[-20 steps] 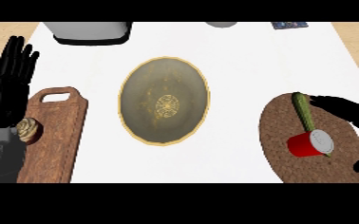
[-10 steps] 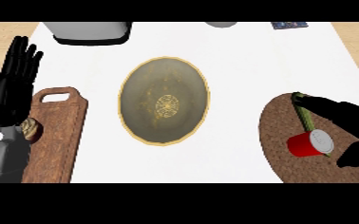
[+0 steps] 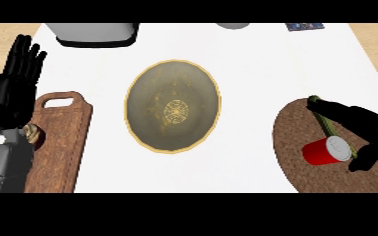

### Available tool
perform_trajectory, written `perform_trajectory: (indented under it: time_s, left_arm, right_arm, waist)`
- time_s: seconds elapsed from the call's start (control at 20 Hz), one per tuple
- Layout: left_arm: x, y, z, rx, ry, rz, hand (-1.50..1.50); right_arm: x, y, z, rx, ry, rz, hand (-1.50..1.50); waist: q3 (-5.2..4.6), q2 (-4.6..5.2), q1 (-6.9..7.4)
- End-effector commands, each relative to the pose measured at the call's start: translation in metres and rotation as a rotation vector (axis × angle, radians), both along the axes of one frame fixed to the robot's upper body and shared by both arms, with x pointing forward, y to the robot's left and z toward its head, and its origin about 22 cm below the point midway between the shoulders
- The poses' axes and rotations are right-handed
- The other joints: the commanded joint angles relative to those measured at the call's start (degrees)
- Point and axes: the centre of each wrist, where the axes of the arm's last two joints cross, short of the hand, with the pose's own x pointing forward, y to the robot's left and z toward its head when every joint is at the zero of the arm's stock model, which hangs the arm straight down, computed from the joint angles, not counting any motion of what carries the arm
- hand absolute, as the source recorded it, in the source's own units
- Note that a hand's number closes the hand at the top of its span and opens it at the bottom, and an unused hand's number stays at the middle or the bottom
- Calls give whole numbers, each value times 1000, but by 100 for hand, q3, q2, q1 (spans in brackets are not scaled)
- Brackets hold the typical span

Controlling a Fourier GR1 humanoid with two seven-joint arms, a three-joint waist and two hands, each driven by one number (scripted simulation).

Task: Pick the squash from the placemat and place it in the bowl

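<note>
A wooden cutting board (image 3: 59,145) with a handle slot lies at the left edge of the white bench (image 3: 251,70). A small round object (image 3: 34,132) rests at its left side. A red cup (image 3: 328,151) stands upright at the right. A grey appliance (image 3: 94,33), a grey round item (image 3: 233,25) and a dark flat item (image 3: 305,26) sit along the far edge.

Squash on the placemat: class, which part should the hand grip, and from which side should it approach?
Probably the squash's slim middle, from above and the right, where the right hand already lies over it. It lies flat and elongated on the placemat, and the red cup crowds its near end.
</note>
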Motion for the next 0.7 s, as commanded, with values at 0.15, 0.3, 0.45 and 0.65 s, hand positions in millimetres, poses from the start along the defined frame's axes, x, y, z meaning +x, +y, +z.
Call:
perform_trajectory:
  time_s: [0.15,0.3,0.45,0.65]
  left_arm:
    - [-8,-2,1,2,-2,-18,0]
    - [-5,6,1,-13,-6,-25,0]
    - [-13,-12,13,6,7,-8,0]
    - [0,1,2,-3,5,-9,0]
  right_arm:
    - [-6,-10,-39,-43,29,-36,-150]
    - [16,-6,-35,-8,-24,8,150]
    - [10,2,-27,33,-112,15,150]
    - [5,-14,-36,28,-142,40,150]
  waist:
    - [8,8,23]
    - [9,19,50]
    - [7,-6,11]
    - [7,8,5]
